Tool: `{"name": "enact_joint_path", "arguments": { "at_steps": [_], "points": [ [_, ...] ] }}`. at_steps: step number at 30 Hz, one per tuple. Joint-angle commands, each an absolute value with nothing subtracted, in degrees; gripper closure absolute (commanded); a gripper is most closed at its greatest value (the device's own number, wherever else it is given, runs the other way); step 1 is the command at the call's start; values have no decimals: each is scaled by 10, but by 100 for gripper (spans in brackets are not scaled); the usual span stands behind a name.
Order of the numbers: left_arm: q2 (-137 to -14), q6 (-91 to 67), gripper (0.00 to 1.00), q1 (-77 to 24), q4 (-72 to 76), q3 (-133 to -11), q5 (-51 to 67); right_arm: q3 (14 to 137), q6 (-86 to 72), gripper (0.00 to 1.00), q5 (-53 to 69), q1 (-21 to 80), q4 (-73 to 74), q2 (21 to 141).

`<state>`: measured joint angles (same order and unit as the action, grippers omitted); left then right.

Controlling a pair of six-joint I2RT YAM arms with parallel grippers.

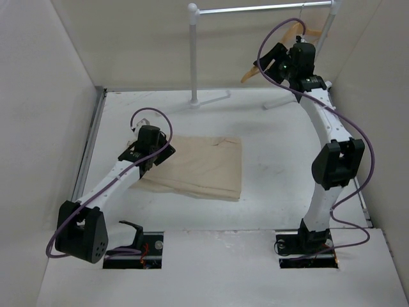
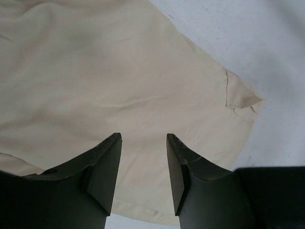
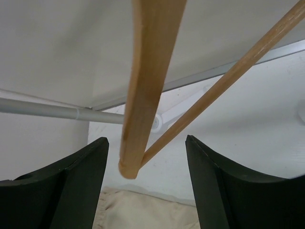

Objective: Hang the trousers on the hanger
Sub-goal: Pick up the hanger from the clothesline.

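Count: one trousers [image 1: 201,166], one hanger [image 1: 250,74], one rack [image 1: 193,57], two arms.
Left arm: stretched low and forward, well short of the rack. The left gripper [image 2: 144,138] hangs over the trousers' left edge with its fingers parted and only cloth below the gap.
Right arm: reared up tall, wrist just under the rack's rail. The right gripper [image 3: 147,139] has its jaws spread wide either side of the hanger's end, touching neither face.
Trousers: in front of the rack's foot, folded into a flat, rough rectangle on the table [image 1: 275,185]. Soft beige cloth, one small corner flap sticking out.
Hanger: up beneath the rack's rail, towards its right end. Smooth light wood, a flat arm and a round crossbar meeting at a tip.
Rack: white tube, upright post and top rail.
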<state>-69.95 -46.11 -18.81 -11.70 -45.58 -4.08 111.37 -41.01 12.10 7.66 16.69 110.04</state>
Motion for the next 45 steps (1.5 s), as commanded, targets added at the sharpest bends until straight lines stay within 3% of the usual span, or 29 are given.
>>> {"name": "enact_joint_path", "arguments": {
  "at_steps": [1,7,10,21,34,45],
  "points": [
    [-707,-452,59,-179,-99,-475,-21,1178,-389,29,134,72,170,1111],
    [-721,-446,59,-178,-96,-475,-19,1188,-387,31,142,73,159,1126],
    [-721,-446,59,-177,-96,-470,-18,1195,-388,38,137,73,160,1135],
    [-716,-444,59,-158,-97,-462,-7,1219,-399,39,139,83,129,1180],
    [-719,-445,60,-158,-98,-473,-7,1181,-423,75,172,87,41,1133],
    [-711,-446,59,-172,-113,-549,-7,1118,-418,78,215,99,26,1036]
  ]
}}
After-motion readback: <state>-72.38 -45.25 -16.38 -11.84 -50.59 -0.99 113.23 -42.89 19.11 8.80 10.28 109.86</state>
